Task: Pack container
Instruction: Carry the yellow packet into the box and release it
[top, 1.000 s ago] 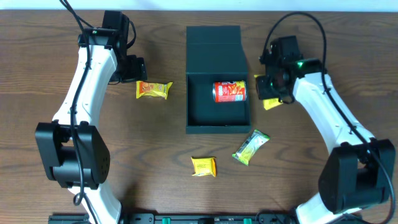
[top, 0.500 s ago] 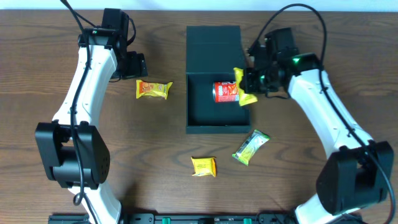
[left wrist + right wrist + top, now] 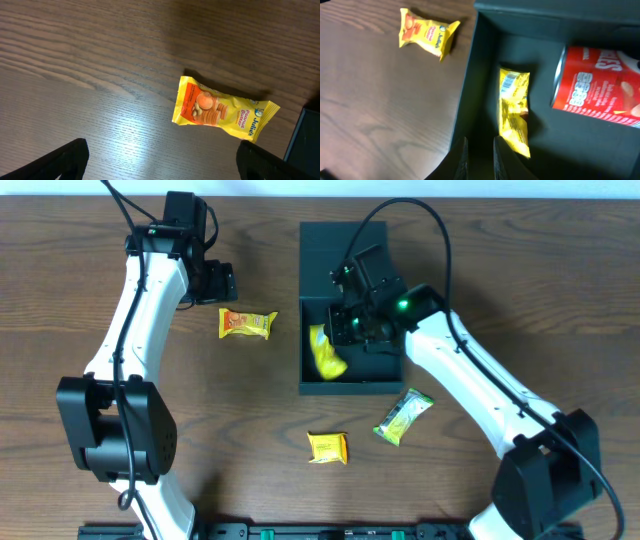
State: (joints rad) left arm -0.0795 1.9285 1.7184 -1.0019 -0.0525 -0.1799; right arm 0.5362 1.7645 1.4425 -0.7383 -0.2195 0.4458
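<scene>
Container (image 3: 345, 387) sat open in the middle of the table (image 3: 240, 420), with its flap lid lying flat on the far side, so things could drop straight in. My right gripper (image 3: 479, 145) hung over the left part of the box. Its two fingers were close together, almost closed. A long yellow packet (image 3: 326, 355) was inside the box right by them, next to the left wall. I could not tell if I was pinching its end or if it was already loose. I think I had brought it low and to that side because a red can (image 3: 600, 82) lay on its side in the other part of the box.

My left gripper (image 3: 160, 160) was open wide and held nothing. It hung above an orange biscuit packet (image 3: 222, 111) on the table just left of the box, likely so I could grab that one next.

A green packet (image 3: 404, 417) and a small yellow packet (image 3: 327, 447) lay on the table in front of the box, apart from each other.

That table was dark brown wood with lines in it, and a bit shiny. Of the room I saw only a thin pale strip past its far edge.
</scene>
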